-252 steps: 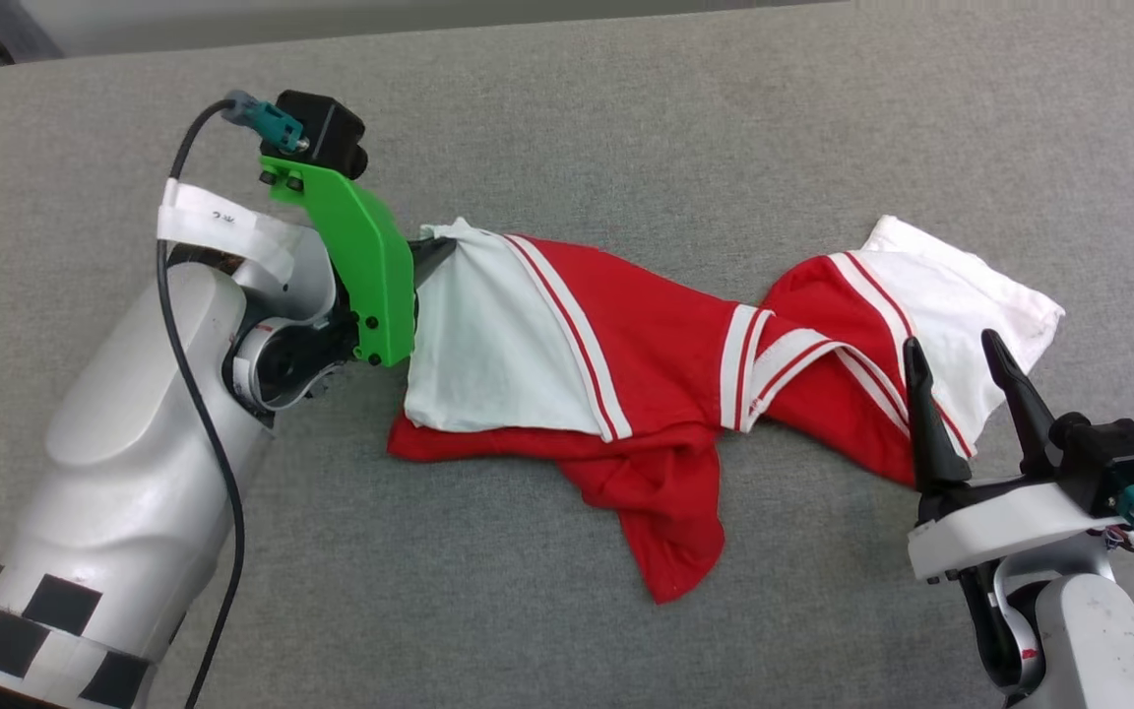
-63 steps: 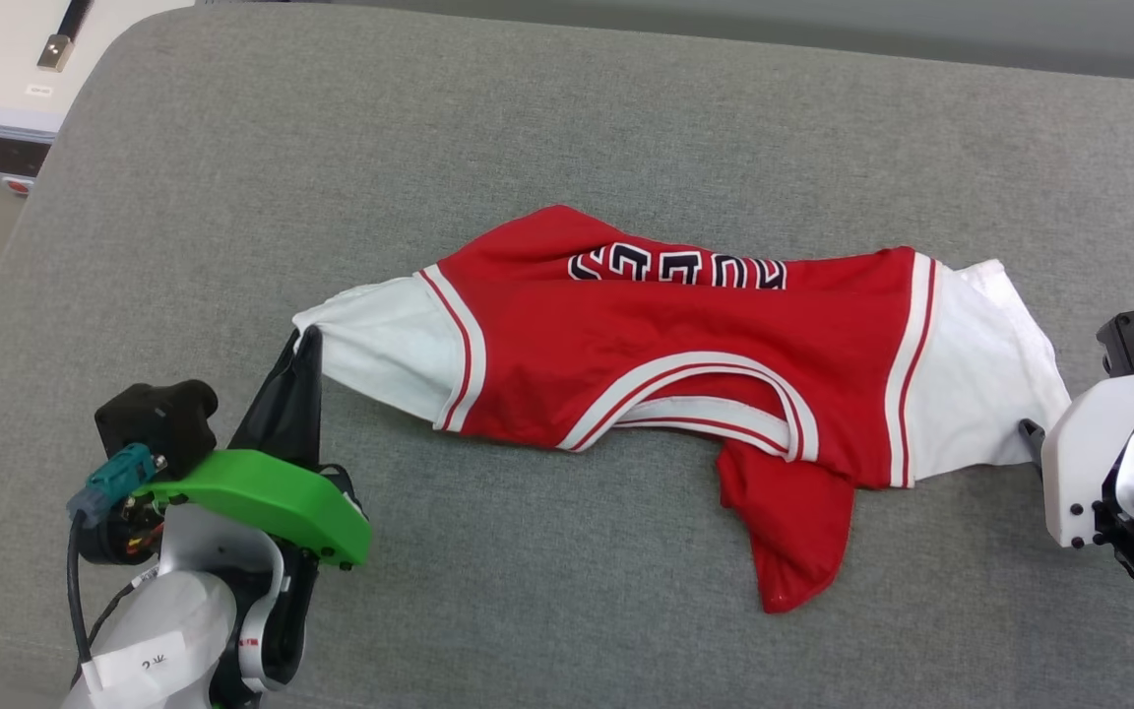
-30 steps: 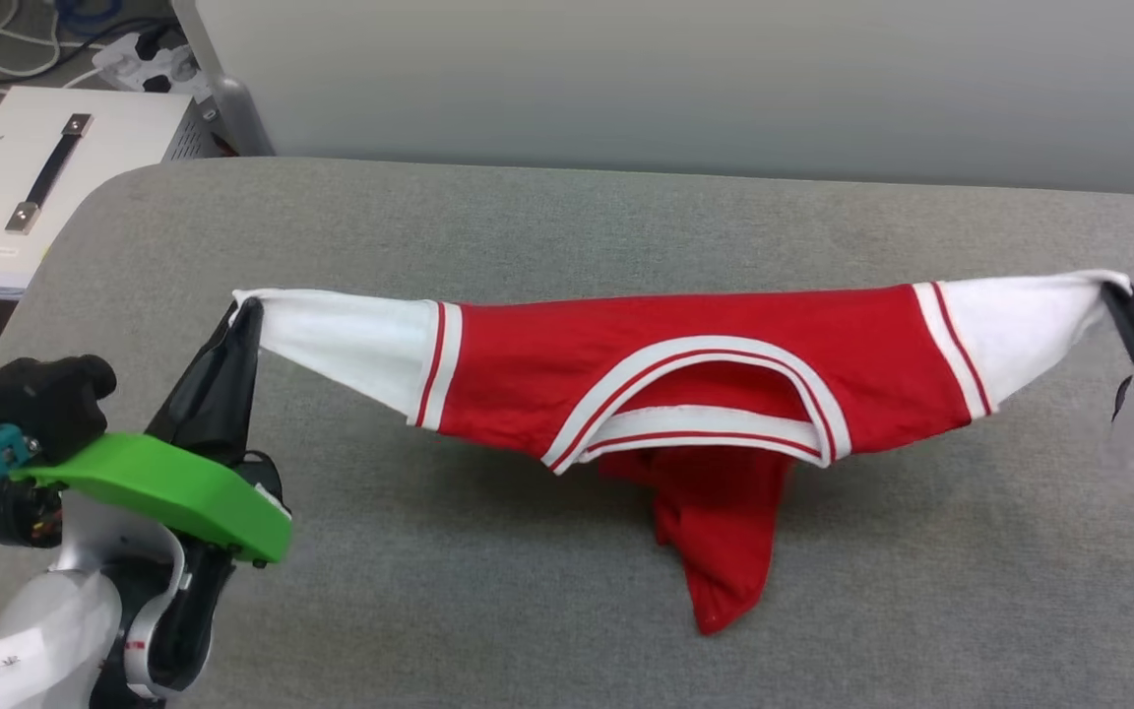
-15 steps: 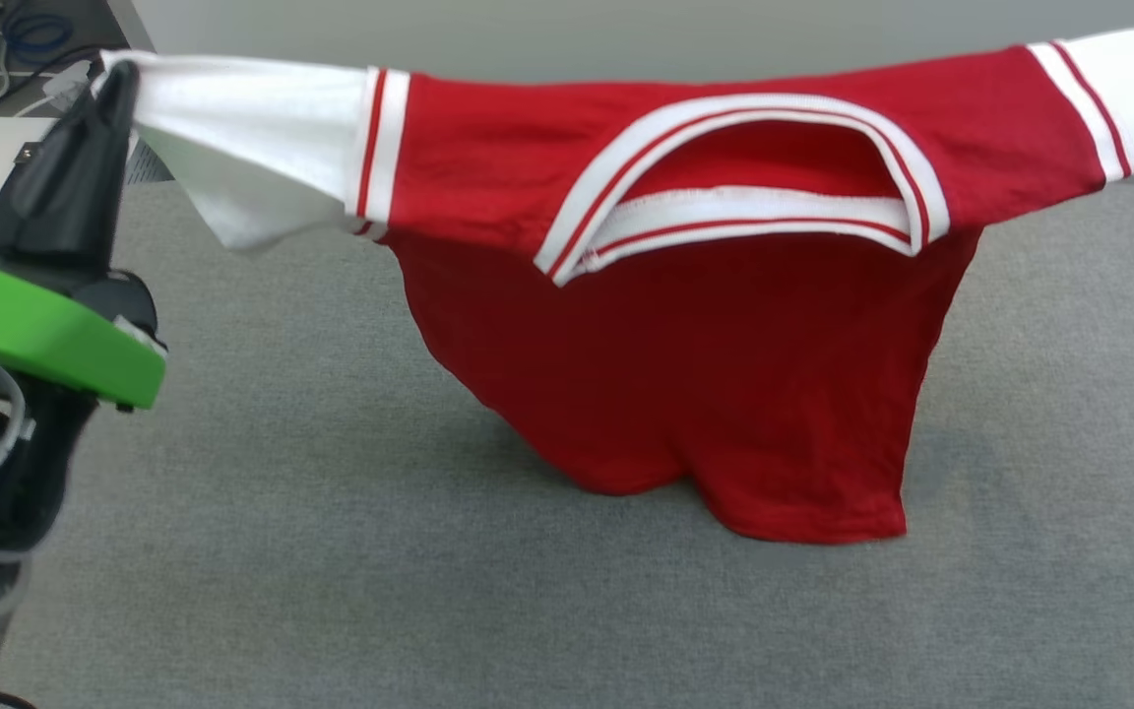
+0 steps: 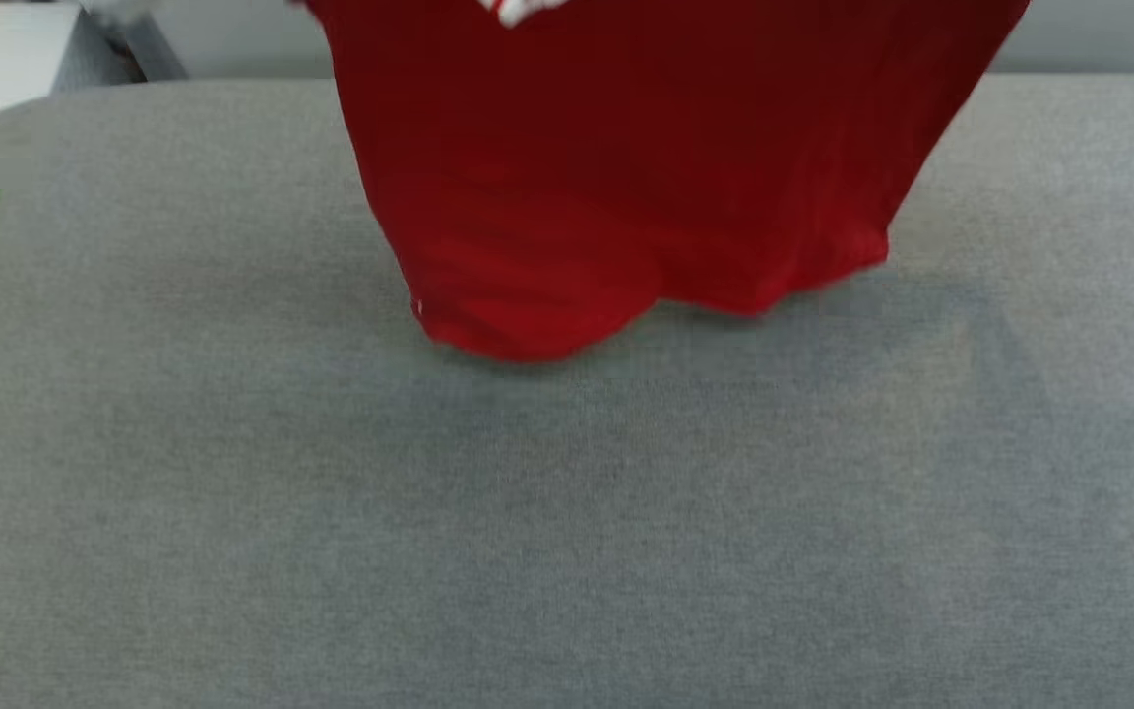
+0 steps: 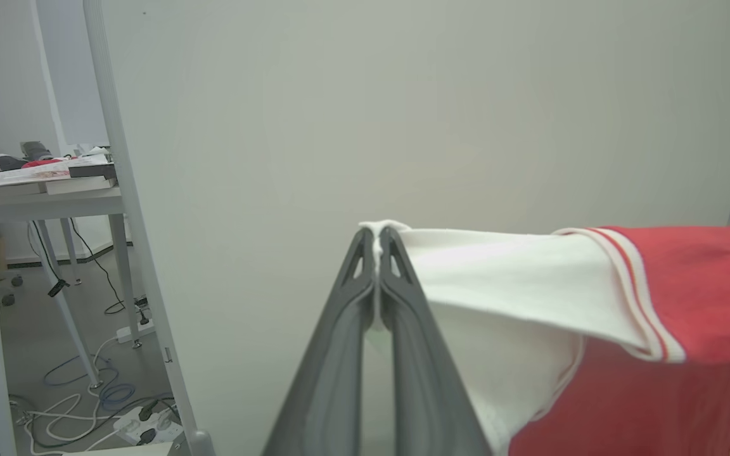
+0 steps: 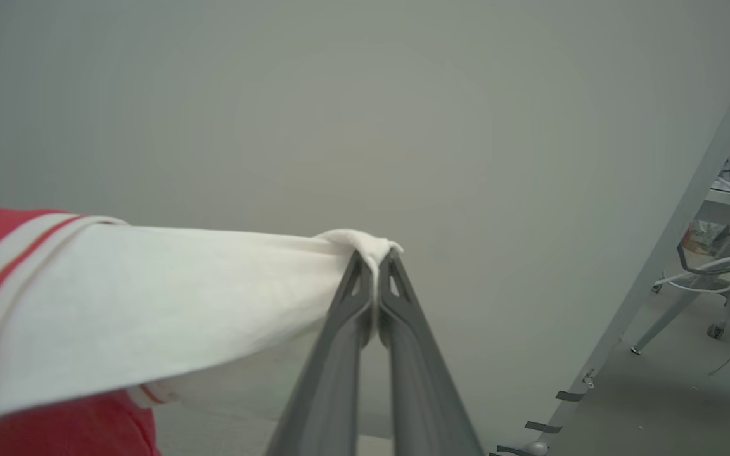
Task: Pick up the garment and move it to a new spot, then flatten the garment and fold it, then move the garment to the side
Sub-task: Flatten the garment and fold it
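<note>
The garment hangs in the air below and between the two grippers. Its red body droops down from them, and its lower hem is just above the grey padded surface, or perhaps brushing it (blur in the head view leaves that unclear). The left gripper is pinched tight on the tip of one white sleeve, which leads off toward the opposite arm. The right gripper is clamped the same way on the other sleeve.

The step in hand looks like carrying the shirt to its new spot. To do it well, both arms should travel together at one height, so the span between the fingertips neither sags nor pulls cloth out of those thin pinches. When lowering, the hem should probably land first, with the grippers then drawing the shoulders toward the robot so the body lies flat.
</note>
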Robot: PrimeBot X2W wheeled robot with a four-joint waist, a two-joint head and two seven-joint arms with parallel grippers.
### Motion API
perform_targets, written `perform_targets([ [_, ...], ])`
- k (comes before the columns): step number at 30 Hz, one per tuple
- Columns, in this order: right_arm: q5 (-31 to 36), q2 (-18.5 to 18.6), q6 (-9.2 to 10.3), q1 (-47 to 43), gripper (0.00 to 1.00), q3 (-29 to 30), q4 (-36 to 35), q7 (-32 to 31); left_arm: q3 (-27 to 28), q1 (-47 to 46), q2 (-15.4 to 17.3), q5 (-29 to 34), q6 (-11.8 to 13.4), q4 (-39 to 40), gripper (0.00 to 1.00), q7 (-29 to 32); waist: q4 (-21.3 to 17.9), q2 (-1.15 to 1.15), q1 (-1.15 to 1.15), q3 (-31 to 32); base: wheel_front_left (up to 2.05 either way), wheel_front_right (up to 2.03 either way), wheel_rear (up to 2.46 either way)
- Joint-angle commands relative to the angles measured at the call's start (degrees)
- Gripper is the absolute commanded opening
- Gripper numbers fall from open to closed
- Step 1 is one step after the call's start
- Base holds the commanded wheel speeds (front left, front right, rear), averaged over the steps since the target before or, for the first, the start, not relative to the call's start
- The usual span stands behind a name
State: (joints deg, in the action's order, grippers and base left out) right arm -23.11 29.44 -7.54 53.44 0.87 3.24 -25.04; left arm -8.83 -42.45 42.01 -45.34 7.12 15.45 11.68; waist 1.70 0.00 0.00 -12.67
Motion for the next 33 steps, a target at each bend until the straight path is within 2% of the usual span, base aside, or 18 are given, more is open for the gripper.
perform_targets([
  [1, 0.7, 0.2, 0.05, 2.4, 0.0, -0.2, 0.9, 0.6, 0.3, -2.5, 0.4, 0.2, -0.5, -1.0, 0.0, -0.3, -0.4, 0.0, 0.0, -6.3, 0.0, 0.0, 0.0],
  [5, 2.1, -0.2, 0.05, 10.1, 0.0, -1.1, 3.9, 2.5, -0.3, -9.7, 0.2, 0.7, -2.5, -4.4, 0.0, -0.8, -0.1, 0.0, 0.0, -11.5, 0.0, 0.0, 0.0],
  [11, 4.7, -3.1, 0.05, 22.8, 0.0, 0.3, 11.3, 5.5, -2.2, -23.4, -0.9, 2.8, -5.5, -12.6, 0.0, -1.5, 0.3, 0.0, 0.0, -18.6, 0.0, 0.0, 0.0],
  [17, 8.5, -6.0, 0.05, 34.2, 0.0, 0.5, 19.5, 10.1, -4.9, -37.7, -3.6, 6.5, -8.1, -24.6, 0.0, -4.7, 0.4, 0.0, 0.0, -24.1, 0.0, 0.0, 0.0],
  [23, 12.5, -9.4, 0.05, 43.1, 0.0, 2.3, 27.9, 17.0, -6.6, -49.6, -8.1, 10.0, -9.5, -36.7, 0.0, -11.9, 1.1, 0.0, 0.0, -27.7, 0.0, 0.0, 0.0],
  [28, 14.7, -11.6, 0.05, 45.9, 0.0, 3.5, 34.1, 22.1, -7.9, -53.3, -11.1, 10.8, -10.9, -44.3, 0.0, -17.0, 2.0, 0.0, 0.0, -28.5, 0.0, 0.0, 0.0],
  [33, 15.0, -12.0, 0.05, 43.7, 0.0, 2.3, 39.0, 24.3, -9.2, -50.7, -13.5, 10.0, -12.2, -49.6, 0.0, -20.1, 2.9, 0.0, 0.0, -27.6, 0.0, 0.0, 0.0],
])
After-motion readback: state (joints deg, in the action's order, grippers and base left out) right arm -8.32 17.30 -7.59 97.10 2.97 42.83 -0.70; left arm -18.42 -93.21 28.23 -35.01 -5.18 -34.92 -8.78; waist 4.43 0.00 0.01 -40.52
